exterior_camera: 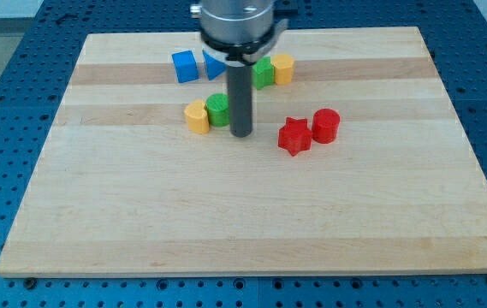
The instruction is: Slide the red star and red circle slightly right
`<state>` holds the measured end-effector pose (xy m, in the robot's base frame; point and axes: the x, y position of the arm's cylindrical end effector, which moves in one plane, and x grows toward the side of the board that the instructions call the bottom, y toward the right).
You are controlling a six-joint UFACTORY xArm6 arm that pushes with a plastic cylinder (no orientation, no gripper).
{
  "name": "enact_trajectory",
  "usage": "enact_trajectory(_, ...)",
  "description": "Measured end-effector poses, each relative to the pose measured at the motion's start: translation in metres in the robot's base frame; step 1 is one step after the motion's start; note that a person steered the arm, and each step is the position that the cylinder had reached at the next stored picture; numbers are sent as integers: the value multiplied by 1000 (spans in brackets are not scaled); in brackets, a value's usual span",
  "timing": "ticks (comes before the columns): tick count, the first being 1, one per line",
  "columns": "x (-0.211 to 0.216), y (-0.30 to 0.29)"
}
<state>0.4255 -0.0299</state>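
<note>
Down on the wooden board (252,214), with my tip (241,134) planted on the surface just right of the green round block (217,109). No jaws on this tool, nothing grasped, nothing clenched: just a bare dark rod (240,98) standing upright, end resting on the wood.

No trays, bowls or bins anywhere; only the flat board holding every block, sitting on a blue pegboard table (3,103).

Over to the red star (294,136), right of the tip and a little lower in the view, a small gap of bare wood between the two. Pressed against the star's upper right side, the red circle (325,125), the pair touching or very nearly so.

Left of the tip, the green round block, close beside the rod, contact hard to judge. Snug against its left side, a yellow block (197,116).

Up near the view's top, a blue cube (185,66) standing alone. To its right, a blue triangular piece (212,64), partly hidden behind the rod's housing. Past the rod, another green block (264,73), partly covered too, and hard against it a second yellow block (283,68).

Nothing lying between tip and star. Open wood to the right of the red circle.
</note>
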Motion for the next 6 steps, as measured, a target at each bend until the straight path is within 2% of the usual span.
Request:
enact_trajectory(3,48,39)
enact_trajectory(6,35,84)
